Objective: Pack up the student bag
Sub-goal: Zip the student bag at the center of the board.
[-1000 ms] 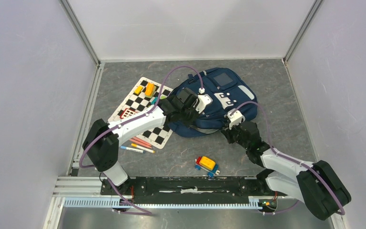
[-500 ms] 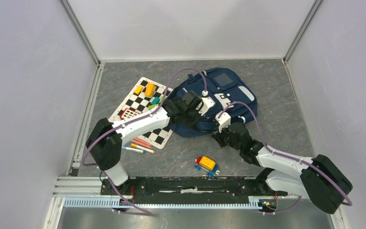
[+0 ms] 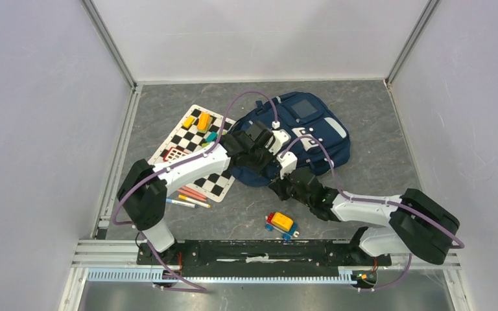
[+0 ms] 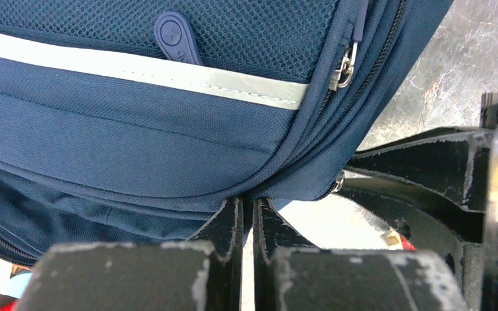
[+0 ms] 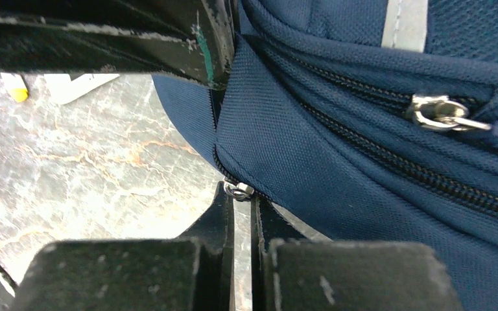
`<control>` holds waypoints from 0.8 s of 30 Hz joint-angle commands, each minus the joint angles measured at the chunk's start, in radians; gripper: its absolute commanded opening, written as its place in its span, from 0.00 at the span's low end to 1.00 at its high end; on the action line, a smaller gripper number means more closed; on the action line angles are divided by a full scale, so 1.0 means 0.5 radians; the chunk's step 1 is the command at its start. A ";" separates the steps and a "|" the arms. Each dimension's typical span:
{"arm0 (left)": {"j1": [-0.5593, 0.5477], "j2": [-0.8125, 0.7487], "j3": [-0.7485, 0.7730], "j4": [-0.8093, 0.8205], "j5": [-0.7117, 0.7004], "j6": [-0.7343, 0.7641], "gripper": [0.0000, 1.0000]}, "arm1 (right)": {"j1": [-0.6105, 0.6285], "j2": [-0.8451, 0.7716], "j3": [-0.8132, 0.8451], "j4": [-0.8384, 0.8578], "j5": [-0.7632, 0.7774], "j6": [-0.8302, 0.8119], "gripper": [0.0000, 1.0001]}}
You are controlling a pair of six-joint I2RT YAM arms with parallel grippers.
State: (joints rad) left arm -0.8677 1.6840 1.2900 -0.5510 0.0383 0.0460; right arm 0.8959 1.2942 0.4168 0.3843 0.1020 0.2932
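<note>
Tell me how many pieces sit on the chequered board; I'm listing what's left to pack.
5: yellow block and orange block at the far corner, teal piece and green piece beside the left arm, red grid piece near the left corner. The arm may hide more.

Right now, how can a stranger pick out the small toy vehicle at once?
Find the big navy-blue fabric backpack on the grey marbled table. Between it and the black rail at the near edge lies a small plastic toy vehicle, yellow over blue and red. It sits alone on the table, unlike the yellow blocks on the chequered mat.
</note>
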 commanded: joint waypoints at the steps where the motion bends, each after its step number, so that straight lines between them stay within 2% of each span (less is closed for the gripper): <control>1: -0.010 -0.037 -0.001 0.251 0.105 -0.196 0.02 | 0.115 0.071 0.137 0.256 -0.018 0.183 0.00; 4: -0.010 -0.118 -0.083 0.300 -0.040 -0.209 0.03 | 0.117 0.036 0.137 0.218 0.077 0.220 0.02; 5: -0.007 -0.162 -0.124 0.326 -0.115 -0.222 0.08 | 0.116 0.001 0.130 0.184 0.111 0.219 0.06; 7: -0.007 -0.251 -0.185 0.359 -0.220 -0.252 0.22 | 0.116 -0.081 0.111 0.100 0.156 0.200 0.14; 9: -0.005 -0.331 -0.233 0.366 -0.299 -0.296 0.37 | 0.116 -0.186 0.098 -0.024 0.201 0.176 0.26; 15: -0.007 -0.675 -0.474 0.465 -0.571 -0.438 0.76 | 0.118 -0.516 0.147 -0.614 0.457 0.131 0.59; 18: -0.007 -0.876 -0.638 0.558 -0.603 -0.515 0.83 | 0.111 -0.644 0.208 -0.916 0.652 0.130 0.73; 24: -0.122 -1.131 -0.902 0.749 -0.548 -0.739 0.83 | -0.049 -0.709 0.399 -1.334 0.875 0.096 0.95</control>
State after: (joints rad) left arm -0.8803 1.1732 0.9028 -0.2901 -0.2111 -0.1909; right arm 0.9268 0.9558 0.5274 -0.0978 0.4206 0.3557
